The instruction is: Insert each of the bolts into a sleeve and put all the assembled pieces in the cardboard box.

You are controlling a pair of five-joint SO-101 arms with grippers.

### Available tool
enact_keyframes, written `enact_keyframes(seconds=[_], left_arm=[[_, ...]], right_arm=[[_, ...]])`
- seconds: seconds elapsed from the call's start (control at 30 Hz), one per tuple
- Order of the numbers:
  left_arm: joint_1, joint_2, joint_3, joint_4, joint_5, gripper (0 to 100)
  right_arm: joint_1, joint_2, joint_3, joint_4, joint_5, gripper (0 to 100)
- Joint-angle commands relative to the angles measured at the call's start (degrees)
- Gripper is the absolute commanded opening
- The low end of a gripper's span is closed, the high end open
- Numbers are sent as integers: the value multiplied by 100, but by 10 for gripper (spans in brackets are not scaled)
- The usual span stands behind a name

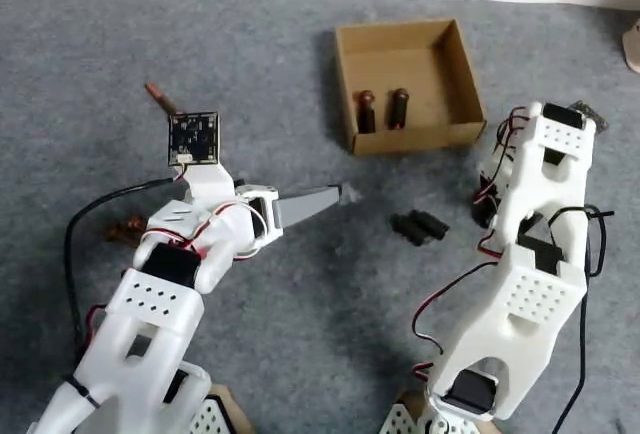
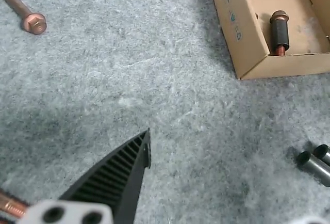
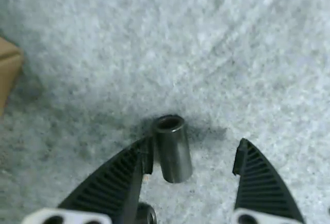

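The cardboard box (image 1: pixel 400 139) stands at the back centre with two assembled pieces (image 1: pixel 366 111) (image 1: pixel 399 107) inside; one assembled piece (image 2: pixel 280 30) also shows in the left wrist view. Loose black sleeves (image 1: pixel 420 226) lie on the carpet in front of the box. My right gripper (image 3: pixel 195 149) is open low over the carpet, with a black sleeve (image 3: pixel 172 149) lying between its fingers, close to one finger (image 3: pixel 124 177). My left gripper (image 1: pixel 320 199) is open and holds nothing, pointing towards the sleeves (image 2: pixel 314 164). A copper bolt (image 1: pixel 160 99) lies at the far left, and another bolt (image 1: pixel 125 229) beside the left arm.
Grey carpet covers the table. A second sleeve end (image 3: pixel 147 214) sits right by the right gripper's base. A black cable (image 1: pixel 80 234) loops at the left arm. Open carpet lies between the left gripper and the box (image 2: pixel 247 43).
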Motion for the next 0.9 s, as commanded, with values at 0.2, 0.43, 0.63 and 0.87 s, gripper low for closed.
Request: enact_keyframes(seconds=[0.2,0.43,0.63,0.87], left_arm=[[-40,-75,-66,-114,-9,539],[-40,-75,-66,-114,-9,539],[-48,-75,-66,-114,-9,539],[-57,-75,-66,-114,-9,539]], right_arm=[[22,-321,-31,-84,-44,235],[-101,40,-66,-84,-44,235],[-119,796,-101,-92,-281,235],[-277,822,-101,-330,-316,212]])
